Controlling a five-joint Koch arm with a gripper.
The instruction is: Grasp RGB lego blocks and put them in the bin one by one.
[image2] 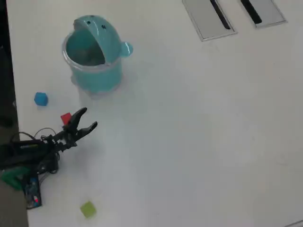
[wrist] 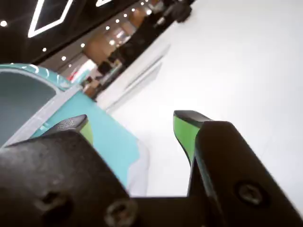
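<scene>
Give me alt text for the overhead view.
A small black robot arm's open gripper hovers empty beside a small red block, below a round teal plastic bin on a white table. A blue block and a yellow-green block lie apart.

Gripper (image2: pixel 87 118) with jaws spread apart, nothing between, arm low and extended

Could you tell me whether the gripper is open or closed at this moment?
Open: the gripper shows two spread tips with bare table between them, holding nothing.
</scene>
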